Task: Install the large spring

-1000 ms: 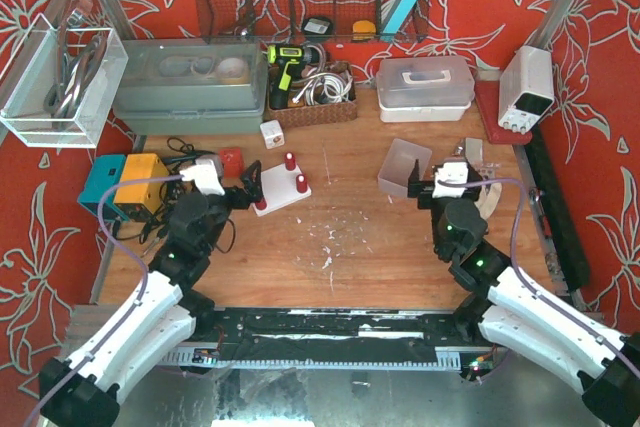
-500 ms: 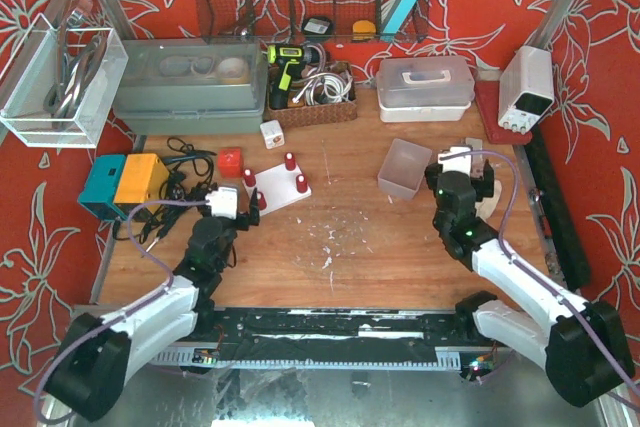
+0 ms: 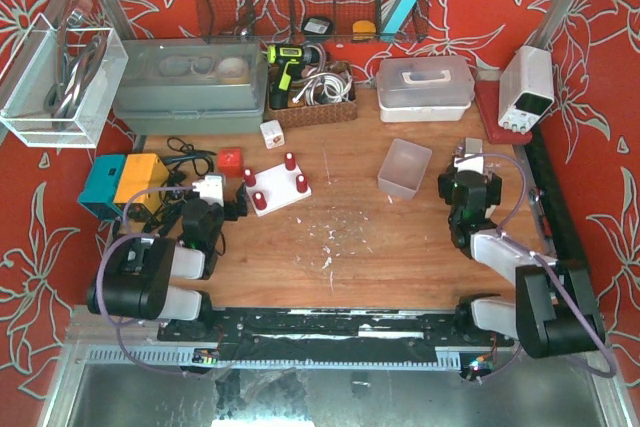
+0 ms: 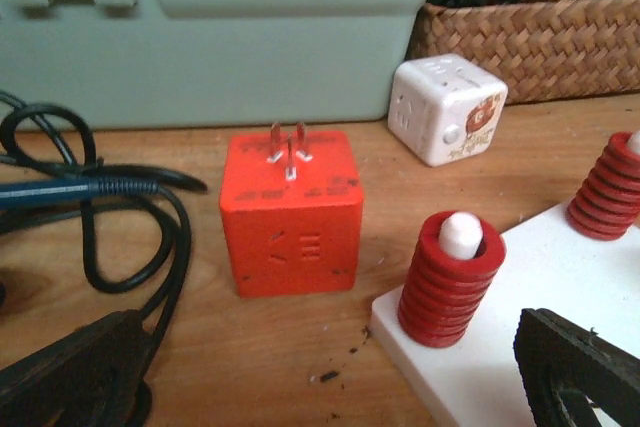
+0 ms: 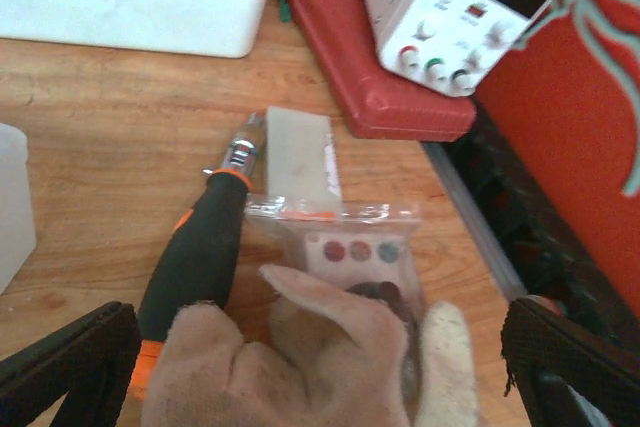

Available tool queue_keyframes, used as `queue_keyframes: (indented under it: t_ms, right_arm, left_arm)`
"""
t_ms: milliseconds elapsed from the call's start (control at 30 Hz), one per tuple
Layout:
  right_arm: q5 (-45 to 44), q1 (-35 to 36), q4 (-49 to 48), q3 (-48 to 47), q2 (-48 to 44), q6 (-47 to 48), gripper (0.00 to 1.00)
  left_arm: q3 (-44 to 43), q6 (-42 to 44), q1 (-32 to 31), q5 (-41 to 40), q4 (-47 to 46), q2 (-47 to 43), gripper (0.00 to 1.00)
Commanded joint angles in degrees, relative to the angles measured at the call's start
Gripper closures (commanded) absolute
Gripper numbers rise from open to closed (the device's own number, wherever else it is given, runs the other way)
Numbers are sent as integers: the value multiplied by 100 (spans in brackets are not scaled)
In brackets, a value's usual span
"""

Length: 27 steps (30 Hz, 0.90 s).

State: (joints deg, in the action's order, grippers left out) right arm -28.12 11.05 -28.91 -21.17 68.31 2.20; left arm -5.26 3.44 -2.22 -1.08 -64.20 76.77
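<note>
**Status: Springs on Base Plate, Both Grippers Empty**

Four red springs (image 3: 260,201) were seated upright on the pegs of a white base plate (image 3: 281,193), which lay on the left half of the tabletop (image 3: 370,247). It could not be told which of them was the large one. In the left wrist view, a white peg tip was seen protruding from the nearest spring.

The left gripper (image 4: 330,347) was spread wide with nothing held. It was positioned low, just beside the base plate's near corner, and faced an orange-red plug cube (image 4: 292,209). A white cube (image 4: 447,109) lay behind the plug cube, and a black cable (image 4: 150,237) lay to its left.

The right gripper (image 5: 320,332) was also spread wide and empty. It was positioned at the right tabletop edge, over a tan glove (image 5: 300,357). A black-handled screwdriver (image 5: 195,247) and a clear plastic bag (image 5: 345,237) lay touching the glove.
</note>
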Motion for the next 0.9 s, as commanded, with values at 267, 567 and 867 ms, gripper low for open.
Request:
queue_keyframes:
  t_ms: [267, 567, 867]
  right_arm:
    - [890, -230, -2736, 659, 1389, -152, 1]
    - [979, -258, -2240, 537, 1266, -173, 1]
    - [975, -259, -2226, 541, 1264, -166, 1]
  left_arm:
    - [-46, -260, 160, 657, -801, 383, 1]
    - [-40, -234, 111, 591, -827, 383, 1]
    - [-79, -168, 86, 671, -756, 391, 1]
